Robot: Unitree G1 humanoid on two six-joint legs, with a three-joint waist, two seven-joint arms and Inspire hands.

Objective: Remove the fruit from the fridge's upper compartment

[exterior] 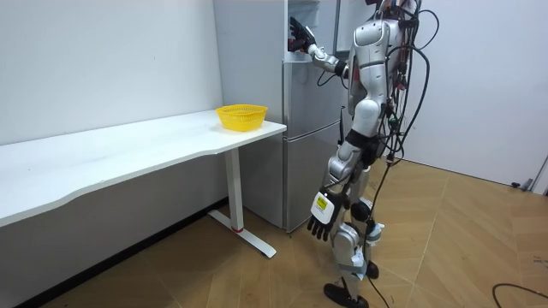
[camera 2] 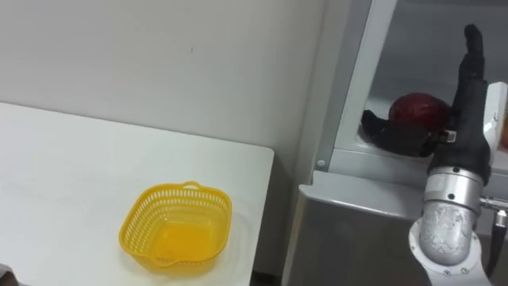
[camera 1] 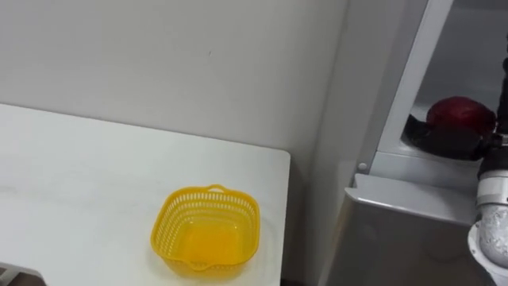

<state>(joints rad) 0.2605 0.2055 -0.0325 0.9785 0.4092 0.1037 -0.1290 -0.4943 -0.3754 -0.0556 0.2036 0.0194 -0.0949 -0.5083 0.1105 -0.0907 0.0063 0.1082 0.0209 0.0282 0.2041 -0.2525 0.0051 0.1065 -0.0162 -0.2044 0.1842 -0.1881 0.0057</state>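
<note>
1. While the fingers [camera 2: 387, 132] of your right hand [camera 2: 464, 119] lie spread beside the round red thing [camera 2: 417, 110], nothing is clamped
2. It sits on the upper fridge ledge [camera 2: 349, 157], placed for your grasp
3. The yellow basket [camera 2: 182, 189] likely awaits it; your left hand [exterior: 321, 224] hangs slack

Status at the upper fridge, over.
Right hand open, fingers low in front of the red round fruit in the upper fridge, not yet gripped. Left hand hangs open. Yellow basket sits on the table.
</note>
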